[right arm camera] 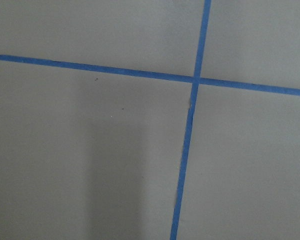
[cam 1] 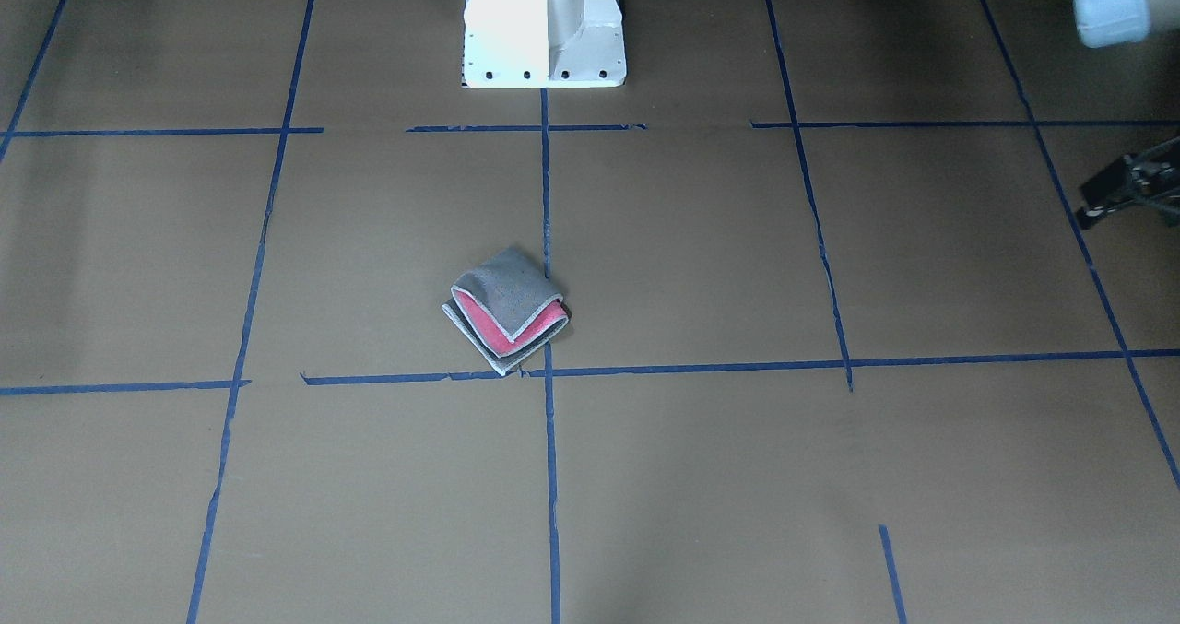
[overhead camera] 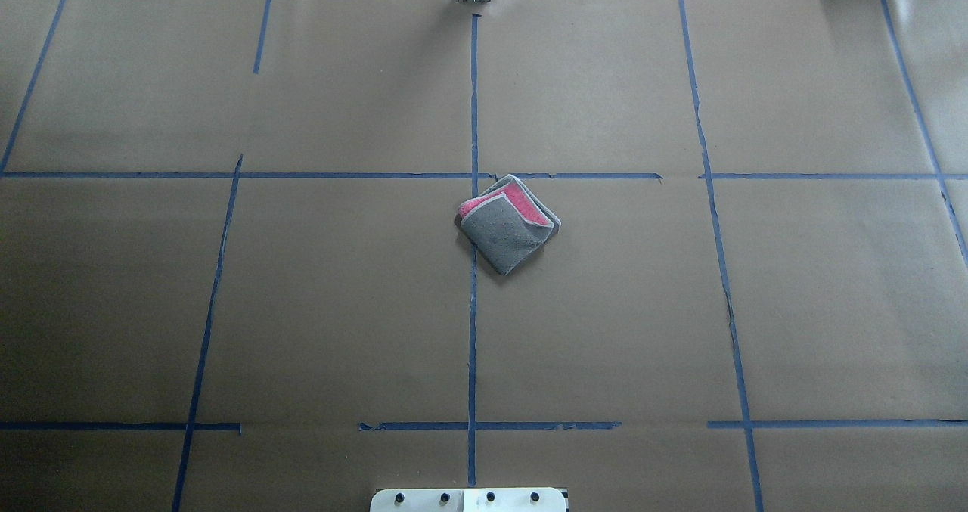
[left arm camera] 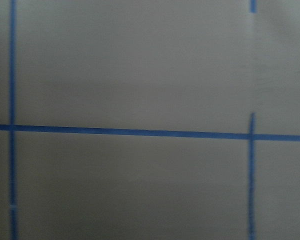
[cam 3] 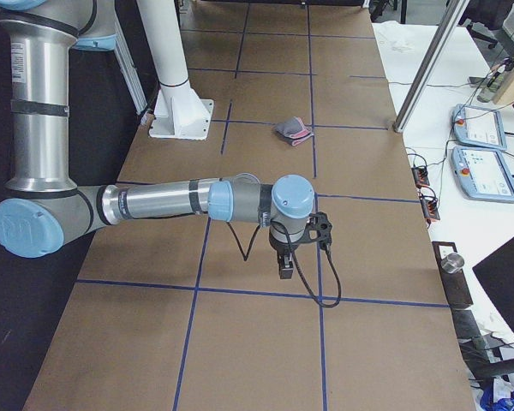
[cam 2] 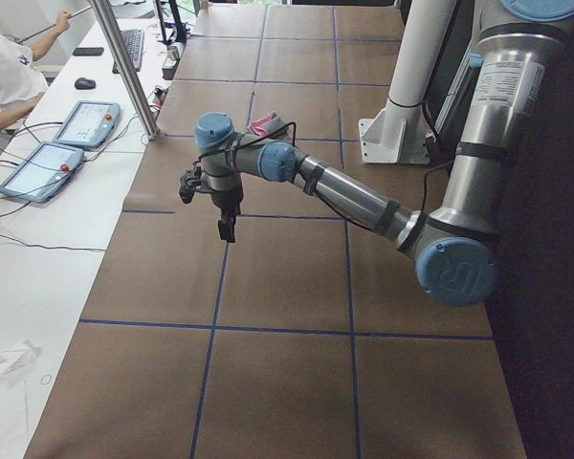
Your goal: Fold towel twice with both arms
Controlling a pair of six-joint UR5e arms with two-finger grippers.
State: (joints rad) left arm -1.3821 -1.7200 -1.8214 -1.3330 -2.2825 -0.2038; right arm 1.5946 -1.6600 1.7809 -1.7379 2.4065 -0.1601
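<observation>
Surroundings: the bench (overhead camera: pixel 340 308) is covered in brown paper and marked into squares by blue tape lines (overhead camera: pixel 473 330). The white pedestal (cam 1: pixel 544 25) stands at the robot's edge. Along the far side are a metal post (cam 3: pixel 428 77), two screens (cam 2: pixel 86 122) and a seated person (cam 2: pixel 5 76).
In the way: nothing lies on or against the towel, and both arms are well apart from it.
Towel: the towel (overhead camera: pixel 508 224) lies flat mid-bench, folded into a small square and turned like a diamond. It is grey on top, with a pink layer showing along two edges. It sits across the centre tape line, near a crossing.
Left arm: the left arm (cam 2: pixel 364 201) stretches high over the bench toward its own end.
Left end effector: the left end effector (cam 2: pixel 228 228) points down above bare paper. I cannot tell whether it is spread or closed.
Right arm: the right arm (cam 3: pixel 163 201) reaches out level toward the other end.
Right end effector: the right end effector (cam 3: pixel 284 264) hangs over a tape line. Its opening cannot be judged.
Wrist views: both show only paper and tape.
</observation>
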